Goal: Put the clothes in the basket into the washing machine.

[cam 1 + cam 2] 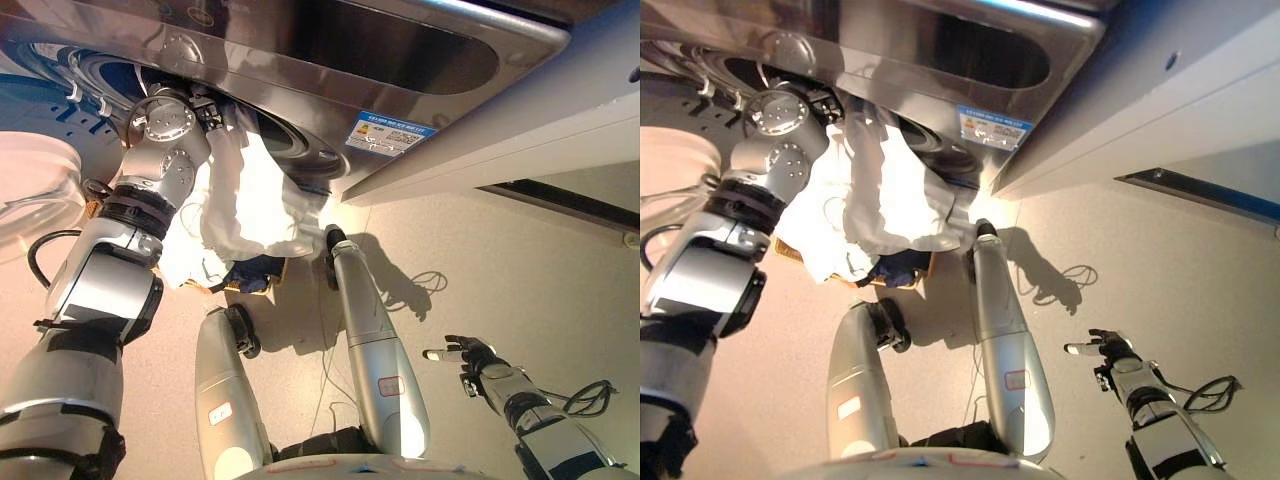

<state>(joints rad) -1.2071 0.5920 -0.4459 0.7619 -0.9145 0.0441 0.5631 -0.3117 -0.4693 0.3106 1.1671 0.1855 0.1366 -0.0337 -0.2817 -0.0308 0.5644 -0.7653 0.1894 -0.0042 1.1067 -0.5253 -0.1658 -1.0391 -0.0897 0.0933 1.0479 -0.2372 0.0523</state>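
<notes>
— Dark fingers with white tips, low on the right: is that hand doing anything?

— No. The right hand (470,355) hangs near the camera over bare floor (520,260), its fingers straight and spread apart, touching nothing and well apart from the laundry.

— And further in?

— Left of centre sits the basket (790,250), mostly buried. Only a strip of its tan rim shows, with a dark blue garment (255,270) lying in it at the near edge.

— Where is the white cloth?

— The white garment (245,195) rises out of the basket in a long bunched drape, its lower folds spilling over the rim, its top pulled up to the mouth of the drum.

— Held by what?

— The left hand (212,112) is at the top of that drape, right at the opening. Its fingers are hidden in the cloth, so I cannot tell whether they are clamped on it.

— And farthest back?

— The washing machine (330,60), steel grey, with the dark round drum opening (290,145) behind the cloth and a blue and white label (392,133) to its right.
</notes>
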